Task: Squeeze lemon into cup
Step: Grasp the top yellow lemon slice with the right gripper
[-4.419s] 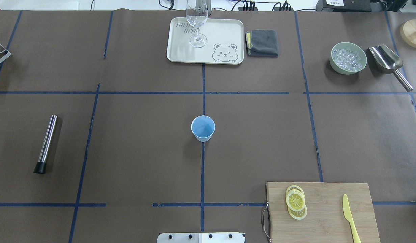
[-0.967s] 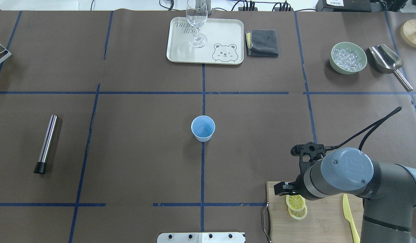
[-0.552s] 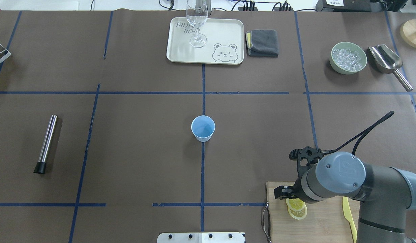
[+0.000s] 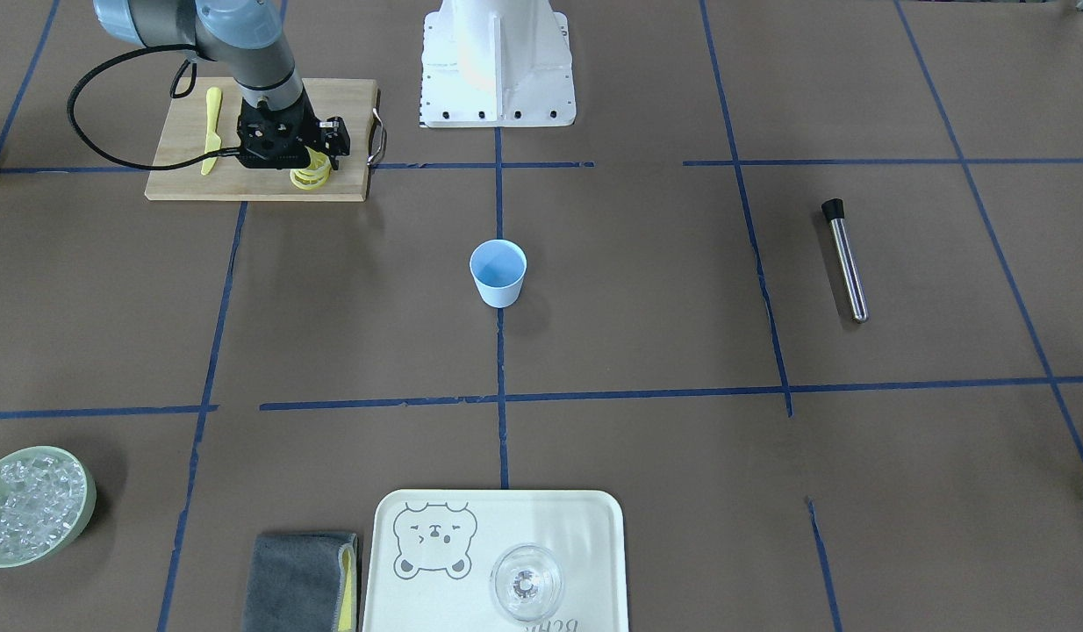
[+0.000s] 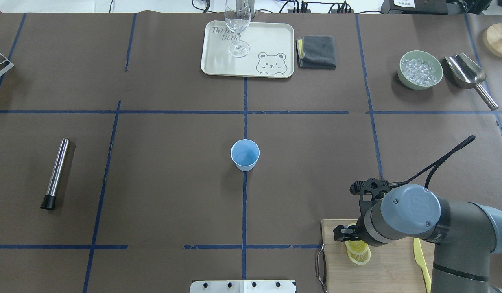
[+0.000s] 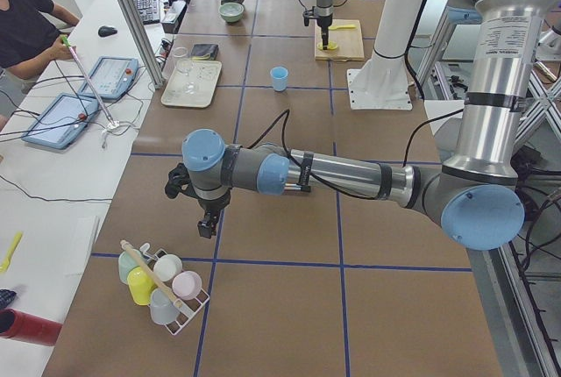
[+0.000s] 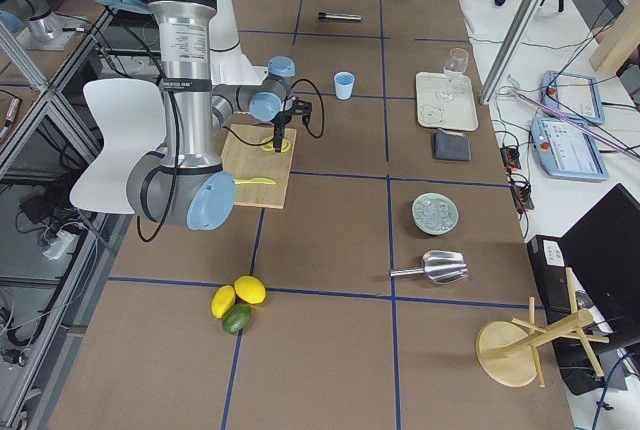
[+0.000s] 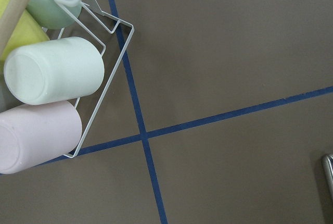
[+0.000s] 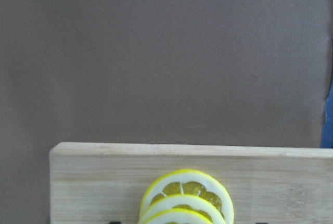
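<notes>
The light-blue cup (image 5: pixel 245 154) stands upright at the table's middle, also seen in the front view (image 4: pixel 498 272). Several lemon slices (image 5: pixel 359 252) lie overlapping on the wooden cutting board (image 5: pixel 397 268) at the near right. My right gripper (image 4: pixel 311 163) hangs straight above the far slices, partly covering them. The right wrist view shows the slices (image 9: pixel 187 195) at its bottom edge, with dark fingertips just showing wide apart on either side, so it is open. My left gripper (image 6: pixel 203 226) hangs over the table's left end beside a cup rack; I cannot tell its state.
A yellow knife (image 5: pixel 422 260) lies on the board's right. A glass (image 5: pixel 237 28) stands on the bear tray (image 5: pixel 271 40), by a grey cloth (image 5: pixel 318 51). A green ice bowl (image 5: pixel 420 69) and scoop (image 5: pixel 468 75) sit far right. A metal rod (image 5: pixel 55 173) lies left.
The right arm has come into view since the first frame and settled over the lemon slices, shifting slightly toward the robot and covering the far slice. The cup has not moved.
</notes>
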Motion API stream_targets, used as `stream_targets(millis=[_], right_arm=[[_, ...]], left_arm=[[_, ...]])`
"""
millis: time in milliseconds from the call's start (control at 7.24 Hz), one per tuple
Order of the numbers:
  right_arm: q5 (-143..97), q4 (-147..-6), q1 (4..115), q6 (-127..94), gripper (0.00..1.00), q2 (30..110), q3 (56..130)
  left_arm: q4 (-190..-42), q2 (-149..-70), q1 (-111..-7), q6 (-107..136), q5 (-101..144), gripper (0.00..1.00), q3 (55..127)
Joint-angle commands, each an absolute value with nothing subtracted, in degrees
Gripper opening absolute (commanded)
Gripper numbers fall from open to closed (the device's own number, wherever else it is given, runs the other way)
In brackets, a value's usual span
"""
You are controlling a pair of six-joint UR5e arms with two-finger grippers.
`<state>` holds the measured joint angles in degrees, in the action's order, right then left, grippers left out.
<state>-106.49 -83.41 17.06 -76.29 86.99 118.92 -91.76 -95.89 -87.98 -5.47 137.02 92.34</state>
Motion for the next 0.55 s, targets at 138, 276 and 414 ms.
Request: stream_targets(millis=[138,276,414], right_arm=[[-106.5,-83.4,17.0,-76.3,0.88,87.0,118.6],[-106.5,-83.4,16.8,-76.3,0.88,86.8,118.4],[-106.5,-83.4,16.8,-76.3,0.8,86.7,118.3]], left_arm=[[-91.8,-95.9,-88.0,-5.5,137.0,1.0,92.2],[-91.8,-95.9,-88.0,-5.5,137.0,1.0,92.3],[-91.8,-95.9,-88.0,-5.5,137.0,1.0,92.4]])
